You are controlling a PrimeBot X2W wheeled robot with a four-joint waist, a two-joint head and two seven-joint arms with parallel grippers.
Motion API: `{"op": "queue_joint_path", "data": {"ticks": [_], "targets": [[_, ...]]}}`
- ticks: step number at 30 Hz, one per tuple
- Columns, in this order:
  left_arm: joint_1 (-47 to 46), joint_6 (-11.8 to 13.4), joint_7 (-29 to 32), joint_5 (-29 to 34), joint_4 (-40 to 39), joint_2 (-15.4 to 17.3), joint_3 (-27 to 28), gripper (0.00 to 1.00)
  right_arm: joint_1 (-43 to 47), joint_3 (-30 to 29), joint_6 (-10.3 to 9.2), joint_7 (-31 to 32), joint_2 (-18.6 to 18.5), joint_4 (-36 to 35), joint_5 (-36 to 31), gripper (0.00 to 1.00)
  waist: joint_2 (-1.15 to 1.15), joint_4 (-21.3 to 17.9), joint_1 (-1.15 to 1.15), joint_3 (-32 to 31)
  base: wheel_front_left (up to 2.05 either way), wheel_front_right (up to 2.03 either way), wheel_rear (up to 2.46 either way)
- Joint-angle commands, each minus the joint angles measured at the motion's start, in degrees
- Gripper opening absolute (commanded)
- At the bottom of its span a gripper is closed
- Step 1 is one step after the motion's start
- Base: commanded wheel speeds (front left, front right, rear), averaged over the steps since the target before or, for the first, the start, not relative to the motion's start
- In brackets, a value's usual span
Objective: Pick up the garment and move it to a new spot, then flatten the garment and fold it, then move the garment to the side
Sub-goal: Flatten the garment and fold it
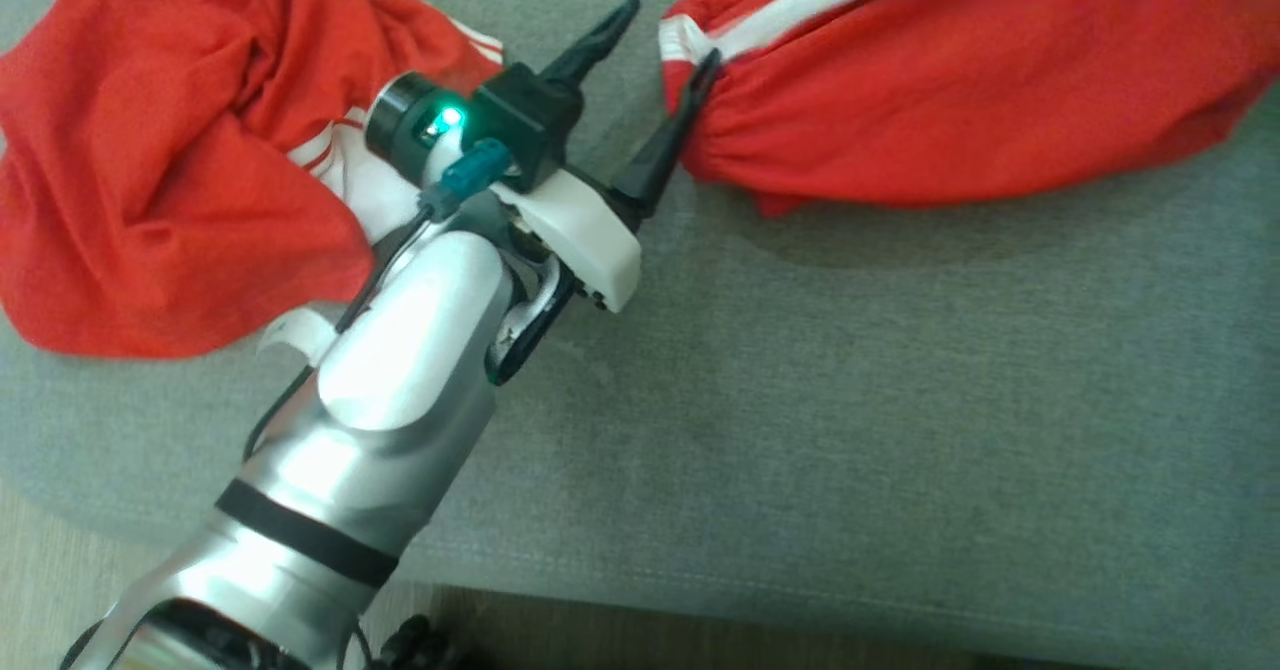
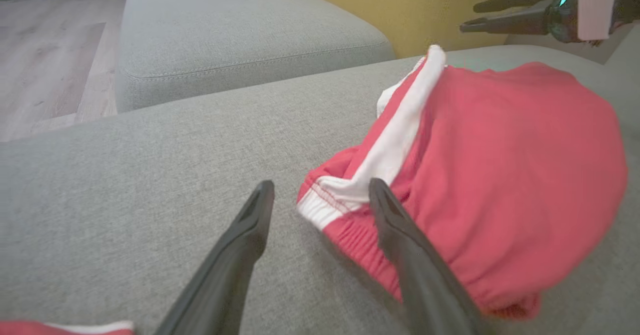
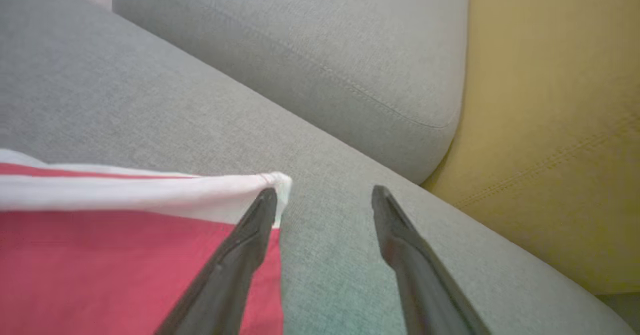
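The garment, red cloth with white stripes, lies on the grey sofa seat (image 1: pixel 850 370). One heap (image 1: pixel 950 80) is at the upper right, and a second red heap (image 1: pixel 150 150) is at the upper left, partly behind my left arm; whether the two join I cannot tell. My left gripper (image 1: pixel 668 35) is open, its right finger touching the right heap's striped corner. In the left wrist view that corner (image 2: pixel 340 200) lies between the spread fingers of the left gripper (image 2: pixel 321 186). My right gripper (image 3: pixel 325 192) is open over the seat, beside a white-edged corner (image 3: pixel 150 195). It also hangs above the heap's far side (image 2: pixel 468 17).
A second grey cushion (image 2: pixel 240 30) lies beyond the seat, with a yellow cushion (image 3: pixel 560 125) beside it. Wooden floor (image 2: pixel 45 65) runs off to the side, and the seat's front edge (image 1: pixel 800 600) is close to me.
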Motion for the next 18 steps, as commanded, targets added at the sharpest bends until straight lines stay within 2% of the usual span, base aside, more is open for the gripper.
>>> {"op": "queue_joint_path", "data": {"ticks": [1,9,13,18], "targets": [[-1.3,1.2,-1.0,-0.2,-0.8,1.4,2.7,1.00,0.1,-1.6,0.18,-4.2,1.1,0.4,-0.5,1.00,0.00,-1.3,0.00,-1.8,0.00,0.00,0.00],[2.1,4.9,-1.9,-2.1,-1.9,2.8,7.7,1.00,5.4,-6.3,0.18,-18.0,6.6,1.8,0.7,1.00,0.00,-5.4,0.00,-8.0,0.00,0.00,0.00],[5.3,7.2,-1.9,-3.0,-7.2,3.0,12.4,1.00,9.9,-8.9,0.18,-23.7,9.9,-0.1,0.7,1.00,0.00,-7.2,0.00,-11.2,0.00,0.00,0.00],[10.3,9.0,-1.9,-2.2,-13.1,2.8,16.4,1.00,15.8,-12.1,0.18,-27.8,12.3,-3.7,-0.3,1.00,0.00,-8.2,0.00,-14.5,0.00,0.00,0.00]]}}
